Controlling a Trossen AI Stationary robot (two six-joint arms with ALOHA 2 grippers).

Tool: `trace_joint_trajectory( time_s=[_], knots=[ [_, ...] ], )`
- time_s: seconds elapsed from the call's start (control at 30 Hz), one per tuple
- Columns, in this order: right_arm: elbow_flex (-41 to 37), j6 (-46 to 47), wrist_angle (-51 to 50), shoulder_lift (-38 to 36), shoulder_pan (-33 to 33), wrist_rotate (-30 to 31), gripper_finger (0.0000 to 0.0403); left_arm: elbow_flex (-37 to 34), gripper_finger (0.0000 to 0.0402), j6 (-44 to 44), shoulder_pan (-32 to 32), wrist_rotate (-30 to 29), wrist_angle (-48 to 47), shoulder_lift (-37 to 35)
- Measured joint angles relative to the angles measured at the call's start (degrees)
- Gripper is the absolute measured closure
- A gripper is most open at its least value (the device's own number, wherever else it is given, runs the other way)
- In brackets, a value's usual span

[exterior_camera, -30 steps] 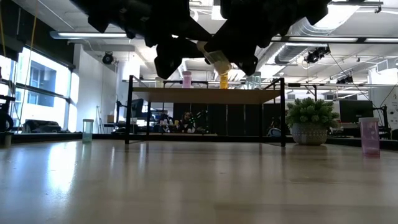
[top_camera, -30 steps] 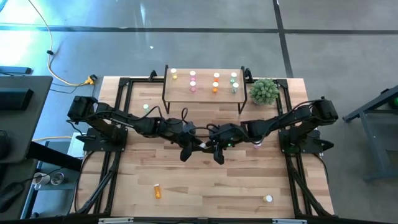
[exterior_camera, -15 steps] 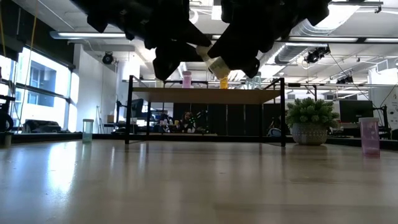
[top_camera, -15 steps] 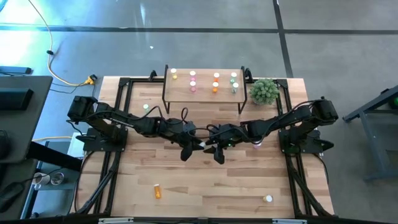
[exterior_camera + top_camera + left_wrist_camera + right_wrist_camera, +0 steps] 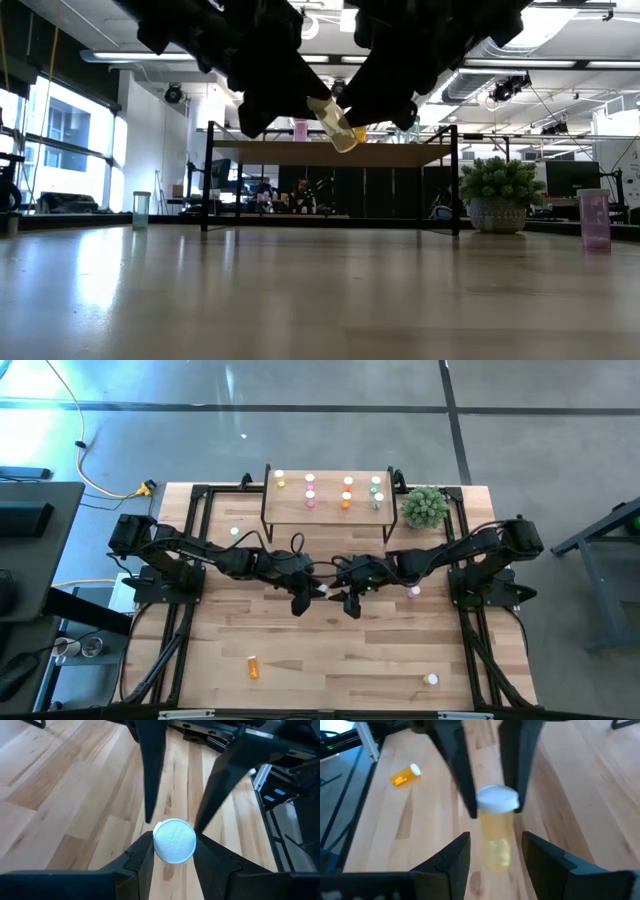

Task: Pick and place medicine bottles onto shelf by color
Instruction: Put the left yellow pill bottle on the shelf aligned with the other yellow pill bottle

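Holding a mid-air handover over the table centre, and what matters for the next move is the yellow bottle [image 5: 333,123] and its axis vs each pincer. The bottle hangs tilted in the low view, cap end up toward the left arm and body sloping down toward the right arm, so its long axis runs roughly along the line btwn the two wrists. The left gripper [image 5: 173,846] is narrow and clamped on the white cap [image 5: 497,799], one finger each side; from its own cam I see the cap end-on, so the body points straight away from that wrist. The right gripper [image 5: 494,847] stands wide: its two fingers flank the yellow body w/ a clear gap on both sides, touching nothing as far as I can tell. So the load looks to be on the left arm only. My read: the right arm needs to back out along the bottle axis, not sideways, or it clips the body and twists it in a cap-only pinch, which is a shallow hold. The shelf [image 5: 290,510] sits at the far edge of the table, and its yellow bottle [image 5: 280,479] stands at the end nearer the left arm, w/ pink, orange, green running across toward the plant [image 5: 425,507]. Left arm is the better-placed carrier for that corner.
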Motion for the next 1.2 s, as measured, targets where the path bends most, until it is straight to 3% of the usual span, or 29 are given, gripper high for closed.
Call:
trace_joint_trajectory(
  time_s=[0.5,0.97,1.2],
  knots=[
    [-0.02,-2.19,-6.73,-3.81,-3.92,-0.09,0.0235,-0.08,0.0289,2.44,4.91,-3.01,-10.07,-4.03],
    [0.0,-9.77,-8.19,-12.45,-10.92,-0.09,0.0235,0.2,0.0289,7.67,17.88,-3.14,-21.18,-13.54],
    [0.0,-12.69,-8.6,-13.35,-14.29,-0.11,0.0235,7.25,0.0289,13.21,22.38,-7.97,-33.64,-18.85]
  ],
)
